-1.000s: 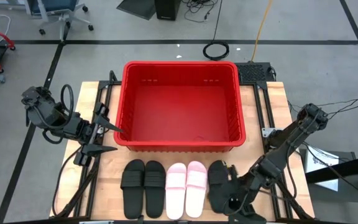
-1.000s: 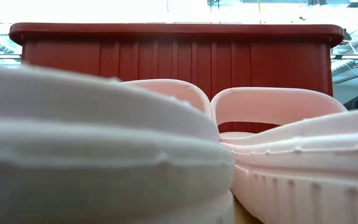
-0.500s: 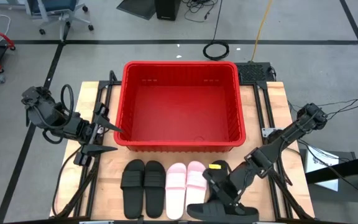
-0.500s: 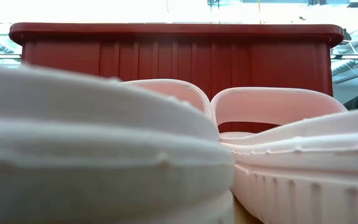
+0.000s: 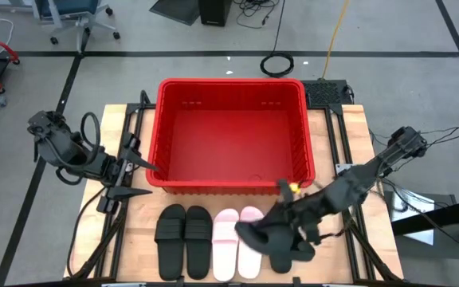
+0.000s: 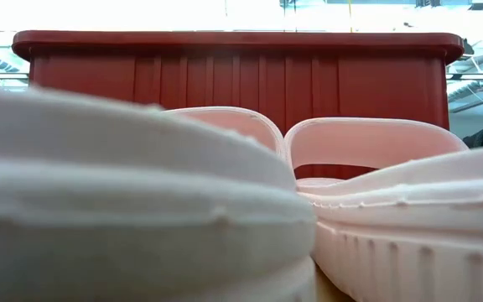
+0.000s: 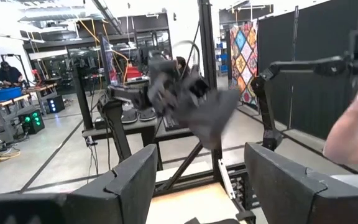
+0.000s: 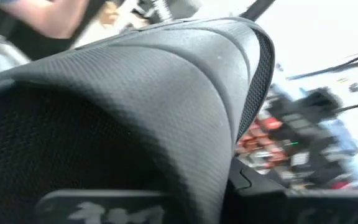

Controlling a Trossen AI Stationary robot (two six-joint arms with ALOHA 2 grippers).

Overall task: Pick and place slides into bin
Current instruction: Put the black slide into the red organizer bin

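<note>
Nearest to the low camera lie the two pale pink slides [image 6: 225,210] side by side at the front edge of the table [image 5: 349,131], filling about the lower two thirds of that view. To their left on the wood are two black slides [image 5: 183,241], also in a pair and flat.

My right gripper [image 5: 287,225] is above the front right part of the table, just right of the pink pair. It is closed on a black slide [image 5: 271,243], which hangs lifted from the wood and is turned across, its one end over the right pink slide. In my right wrist view this slide's mesh strap [image 8: 135,106] covers the left and middle of the picture.

Behind the shoes stands the red bin [image 5: 231,134] in the middle of the table; I see no slide inside it.

My left gripper [image 5: 134,177] waits at the left side, beside the front left corner of the bin, with its fingers [image 7: 126,183] spread wide and holding nothing. Beyond them, a person's arm [image 7: 353,124] shows in the room.
</note>
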